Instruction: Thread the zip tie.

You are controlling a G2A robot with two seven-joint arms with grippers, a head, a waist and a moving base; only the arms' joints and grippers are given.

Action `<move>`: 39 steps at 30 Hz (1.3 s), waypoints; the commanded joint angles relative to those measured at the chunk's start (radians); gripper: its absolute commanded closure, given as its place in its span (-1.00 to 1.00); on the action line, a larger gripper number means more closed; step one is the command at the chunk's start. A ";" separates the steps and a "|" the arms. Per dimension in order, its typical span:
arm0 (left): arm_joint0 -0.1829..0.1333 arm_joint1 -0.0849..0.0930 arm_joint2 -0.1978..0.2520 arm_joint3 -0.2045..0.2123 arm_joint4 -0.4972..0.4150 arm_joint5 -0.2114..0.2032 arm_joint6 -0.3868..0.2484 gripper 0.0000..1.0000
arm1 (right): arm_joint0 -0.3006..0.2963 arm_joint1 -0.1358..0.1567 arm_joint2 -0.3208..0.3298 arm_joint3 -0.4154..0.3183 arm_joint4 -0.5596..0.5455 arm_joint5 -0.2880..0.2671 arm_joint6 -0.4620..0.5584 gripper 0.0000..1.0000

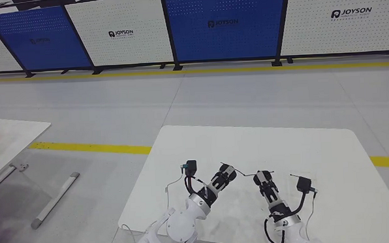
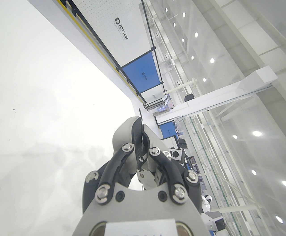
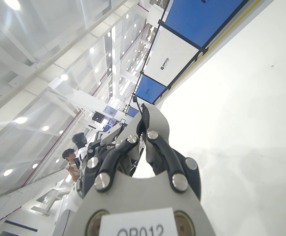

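Mid-alignment, with left fingers (image 2: 125, 131) clamped on the zip tie (image 2: 140, 114) near its tail and right fingers (image 3: 158, 120) near its head; next, likely guiding tail into head between them.

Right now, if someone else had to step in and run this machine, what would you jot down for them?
Left gripper: jaws shut on one end of the black zip tie, its tip poking past them.
Right gripper: jaws shut on the other end, its small head poking out.
Both hang close together above the white table.
Done: both ends gripped.
Left: feed the tip through the head; both ends look free, so not threaded yet.
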 commanded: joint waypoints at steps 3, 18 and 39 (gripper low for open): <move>0.000 0.000 0.000 0.000 0.000 0.000 0.000 1.00 | 0.000 0.000 -0.001 -0.001 0.000 -0.001 0.001 1.00; 0.000 0.000 0.000 0.000 0.000 0.000 0.000 1.00 | 0.012 -0.005 -0.017 0.010 -0.008 0.005 -0.007 1.00; 0.000 0.000 0.000 0.000 0.000 0.000 0.000 1.00 | -0.006 -0.003 0.000 -0.019 -0.021 0.029 -0.004 1.00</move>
